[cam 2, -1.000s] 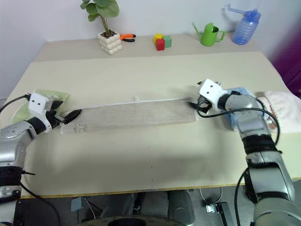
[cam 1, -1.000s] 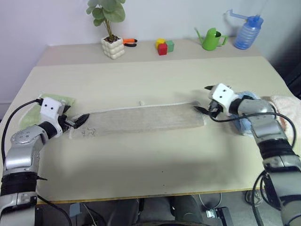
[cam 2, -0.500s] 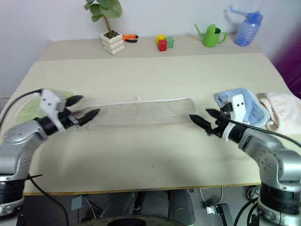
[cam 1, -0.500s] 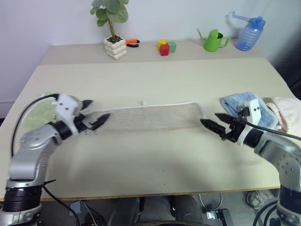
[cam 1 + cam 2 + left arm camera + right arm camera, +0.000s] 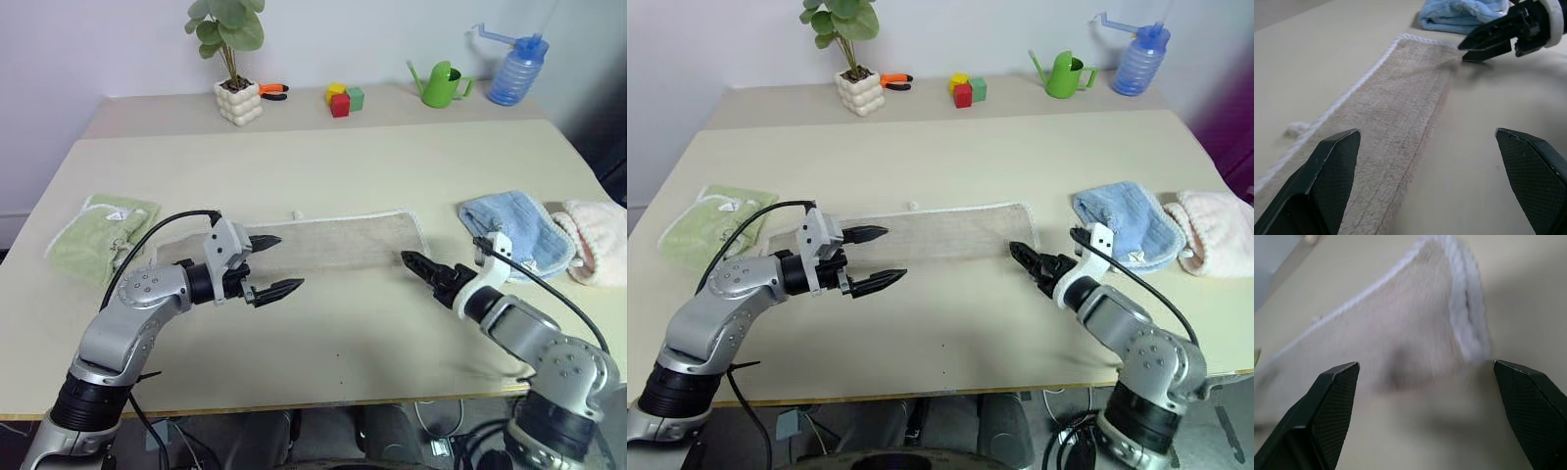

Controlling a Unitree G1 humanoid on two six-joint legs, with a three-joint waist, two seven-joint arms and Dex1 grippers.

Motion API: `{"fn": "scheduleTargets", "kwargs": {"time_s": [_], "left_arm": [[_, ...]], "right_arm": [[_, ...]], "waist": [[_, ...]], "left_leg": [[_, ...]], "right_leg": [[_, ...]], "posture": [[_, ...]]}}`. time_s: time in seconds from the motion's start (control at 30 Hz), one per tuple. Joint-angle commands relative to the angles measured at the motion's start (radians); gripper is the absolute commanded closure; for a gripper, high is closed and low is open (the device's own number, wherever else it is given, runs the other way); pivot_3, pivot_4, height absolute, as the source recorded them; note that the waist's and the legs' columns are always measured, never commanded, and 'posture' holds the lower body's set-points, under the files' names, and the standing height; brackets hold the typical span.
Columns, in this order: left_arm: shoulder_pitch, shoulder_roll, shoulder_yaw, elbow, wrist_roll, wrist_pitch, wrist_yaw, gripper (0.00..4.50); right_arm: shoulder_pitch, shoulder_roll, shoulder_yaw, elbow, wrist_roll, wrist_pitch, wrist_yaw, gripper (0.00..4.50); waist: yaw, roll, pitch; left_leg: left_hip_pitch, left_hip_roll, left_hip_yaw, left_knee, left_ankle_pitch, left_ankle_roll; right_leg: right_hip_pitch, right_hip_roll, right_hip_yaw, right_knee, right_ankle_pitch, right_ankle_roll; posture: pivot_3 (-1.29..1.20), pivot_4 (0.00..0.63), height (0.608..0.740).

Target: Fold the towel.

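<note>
The towel [image 5: 338, 240] is a long beige strip with whitish edging, lying flat across the middle of the table [image 5: 323, 157]. My left gripper [image 5: 284, 262] hovers open over the near edge of its left part, pointing along it to the right, holding nothing. My right gripper [image 5: 416, 264] is open and empty just off the towel's right near corner, fingertips aimed at it. The left wrist view looks down the towel [image 5: 1396, 98] to the right gripper [image 5: 1469, 51] at its far end. The right wrist view shows the stitched corner [image 5: 1415, 318] between its open fingers [image 5: 1334, 396].
A light green towel [image 5: 103, 235] lies at the left, a light blue towel [image 5: 514, 230] and a pink one [image 5: 598, 240] at the right. Along the back stand a potted plant [image 5: 238, 98], an orange-handled tool [image 5: 271, 89], coloured blocks [image 5: 343, 98], a green watering can [image 5: 441, 83] and a blue spray bottle [image 5: 514, 69].
Both grippers have left the towel's ends. The left one swung right along the towel's left part. The right one drew back toward the near edge and rolled over. The towel stays flat.
</note>
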Motion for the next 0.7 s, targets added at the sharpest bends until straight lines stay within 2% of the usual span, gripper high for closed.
{"fn": "scheduleTargets", "kwargs": {"time_s": [0.03,0.13,0.17,0.2,0.43,0.63,0.7], "left_arm": [[0.0,-0.001,0.019,-0.024,-0.007,-0.006,0.005,0.01],[0.01,0.0,0.023,-0.027,-0.004,-0.009,0.014,0.01],[0.013,-0.001,0.025,-0.03,-0.003,-0.011,0.017,0.0],[0.017,-0.001,0.027,-0.033,-0.003,-0.011,0.021,0.0],[0.046,-0.001,0.031,-0.043,-0.007,-0.015,0.033,0.0],[0.041,-0.006,0.021,-0.029,-0.001,-0.022,0.03,0.0],[0.033,-0.007,0.018,-0.015,0.001,-0.026,0.024,0.0]], "right_arm": [[-0.057,0.017,-0.01,0.075,-0.001,-0.011,-0.059,0.04],[-0.093,0.02,0.002,0.122,-0.016,-0.034,-0.079,0.04],[-0.1,0.021,0.006,0.13,-0.018,-0.041,-0.085,0.57],[-0.107,0.024,0.006,0.133,-0.012,-0.047,-0.09,0.84],[-0.108,0.002,-0.001,0.11,0.03,-0.047,-0.104,4.48],[-0.11,-0.075,-0.025,0.092,0.039,-0.059,-0.096,4.48],[-0.113,-0.178,-0.044,0.094,0.031,-0.067,-0.057,4.48]], "waist": [[0.001,0.0,0.0],[-0.001,0.0,0.0],[-0.002,0.0,0.0],[-0.002,0.0,0.0],[-0.004,0.001,0.0],[0.002,0.001,0.0],[0.003,0.001,0.0]], "left_leg": [[0.0,0.0,0.0,0.0,0.0,0.0],[0.001,0.0,0.0,0.0,0.0,0.0],[0.001,0.0,0.0,0.0,0.0,0.0],[0.001,0.0,0.0,0.0,0.0,0.0],[0.0,0.0,0.0,0.0,0.0,0.0],[0.0,0.0,0.0,0.0,0.0,0.0],[0.0,0.0,0.0,0.0,0.0,0.0]], "right_leg": [[0.0,0.0,0.0,0.0,0.0,0.0],[0.001,0.0,0.0,0.0,0.0,0.0],[0.001,0.0,0.0,0.0,0.0,0.0],[0.001,0.0,0.0,0.0,0.0,0.0],[0.0,0.0,0.0,0.0,0.0,0.0],[0.0,0.0,0.0,0.0,0.0,0.0],[0.001,0.0,0.0,0.0,0.0,0.0]], "posture": [[0.0,0.15,0.732],[0.0,0.15,0.732],[0.0,0.15,0.732],[0.0,0.15,0.732],[0.0,0.15,0.732],[0.0,0.15,0.732],[0.0,0.15,0.732]]}}
